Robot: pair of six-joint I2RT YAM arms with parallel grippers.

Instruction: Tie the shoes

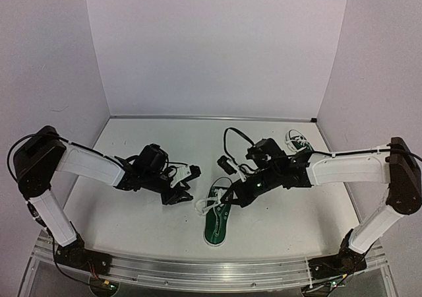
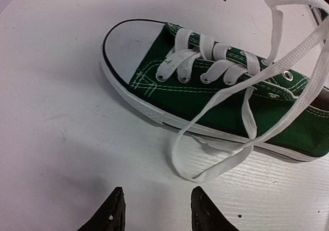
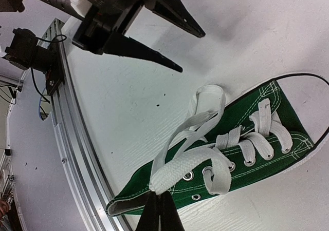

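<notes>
White table (image 1: pixel 132 218), two green canvas sneakers: front-edge sneaker (image 1: pixel 217 224), far-right-corner sneaker (image 1: pixel 298 140); left claw (image 2: pixel 158 190) spread, empty, right claw (image 3: pixel 159 200) pinching one white lace (image 3: pixel 180 164).

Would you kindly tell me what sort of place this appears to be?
Probably a robotics lab test cell: plain white walls box in a white table, two robot arms stand on an aluminium rail, and green sneakers serve as props.
</notes>
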